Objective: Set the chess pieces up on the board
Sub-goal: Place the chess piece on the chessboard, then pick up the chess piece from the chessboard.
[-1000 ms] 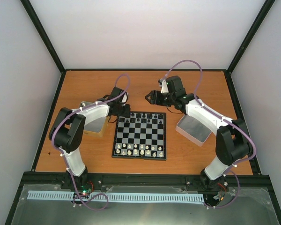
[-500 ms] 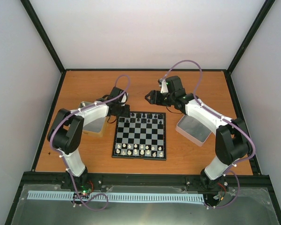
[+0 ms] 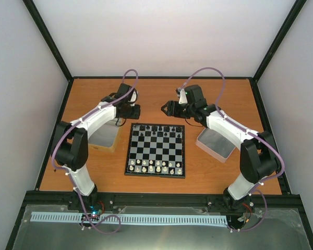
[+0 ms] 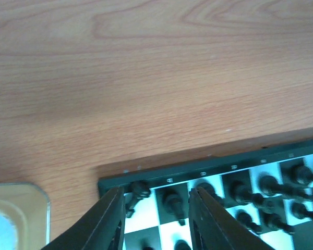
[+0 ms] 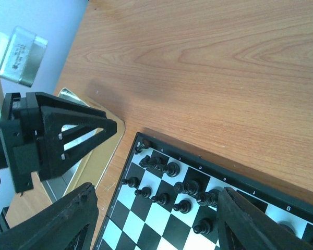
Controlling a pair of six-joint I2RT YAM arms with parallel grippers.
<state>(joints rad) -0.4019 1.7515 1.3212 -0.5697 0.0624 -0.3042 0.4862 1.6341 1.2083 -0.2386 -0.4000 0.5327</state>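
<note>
The board (image 3: 155, 151) lies mid-table. Black pieces (image 3: 157, 128) fill its far rows and whitish pieces (image 3: 155, 166) its near rows. My left gripper (image 3: 135, 111) hovers open and empty just beyond the board's far left corner. In the left wrist view its fingers (image 4: 112, 219) frame that corner, where a black piece (image 4: 139, 189) sits on the corner square beside others (image 4: 172, 200). My right gripper (image 3: 166, 108) hangs open and empty above the table beyond the board's far edge. Its view shows the black rows (image 5: 180, 187) and my left gripper (image 5: 60, 140).
A shallow metal tray (image 3: 105, 138) sits left of the board, under my left arm; it also shows in the left wrist view (image 4: 18, 208) and the right wrist view (image 5: 91, 156). A second tray (image 3: 215, 144) sits right of the board.
My left gripper has drawn back from the board's far left corner, moving away and slightly left. The right arm has not moved.
</note>
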